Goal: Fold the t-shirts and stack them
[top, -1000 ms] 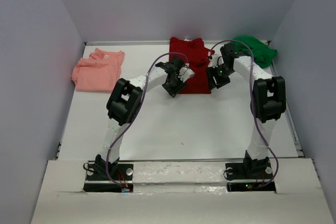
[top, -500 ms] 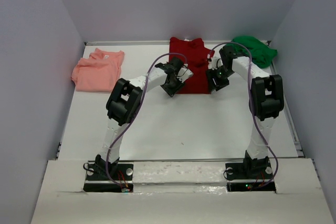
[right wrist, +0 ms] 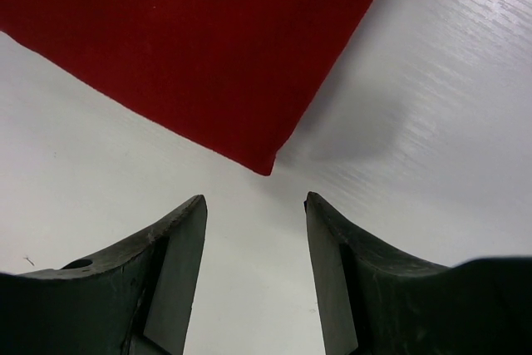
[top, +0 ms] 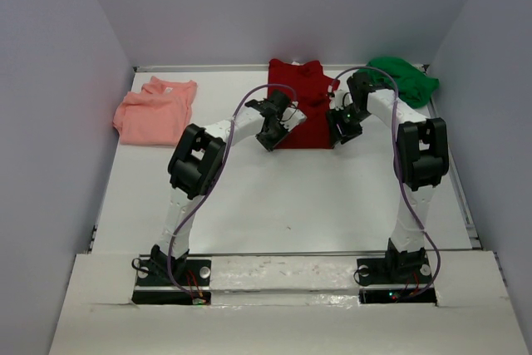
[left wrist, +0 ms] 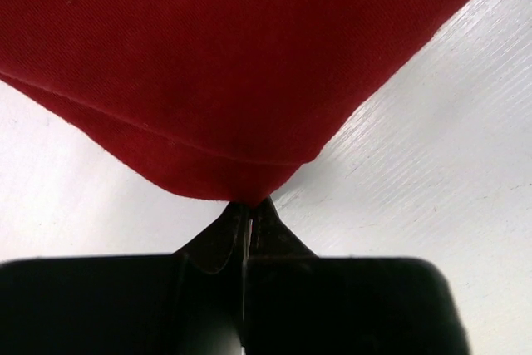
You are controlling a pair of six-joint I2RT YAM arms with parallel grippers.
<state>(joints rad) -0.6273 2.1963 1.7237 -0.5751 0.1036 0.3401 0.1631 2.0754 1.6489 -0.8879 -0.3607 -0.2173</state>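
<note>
1. Pinching already: the left tool (left wrist: 249,215) is clamped shut on the near-left corner of the dark red shirt (left wrist: 208,56). In the left wrist view the cloth tip runs in between the closed fingertips, with two layers showing at that corner.
2. The right tool (right wrist: 253,199) has its jaws apart and nothing in them. The shirt's near-right corner sits just ahead of the gap, centred, touching neither finger.
3. Likely reason: one tool per near corner, so the near edge lifts evenly and can be carried toward the collar as one fold. The left side is ready and the right is not yet gripped.
4. The dark red shirt lies flat at the far middle of the surface (top: 291,197), collar away from the arm bases.
5. The salmon pink shirt (top: 154,112) lies far left as a rough flat rectangle. The green shirt (top: 407,79) is bunched in the far right corner. Both are well apart from the tools.
6. Next move, as I judge it: the right tool eases forward and closes on its corner. The risk is nudging the corner away or catching only one layer, which would skew the fold.
</note>
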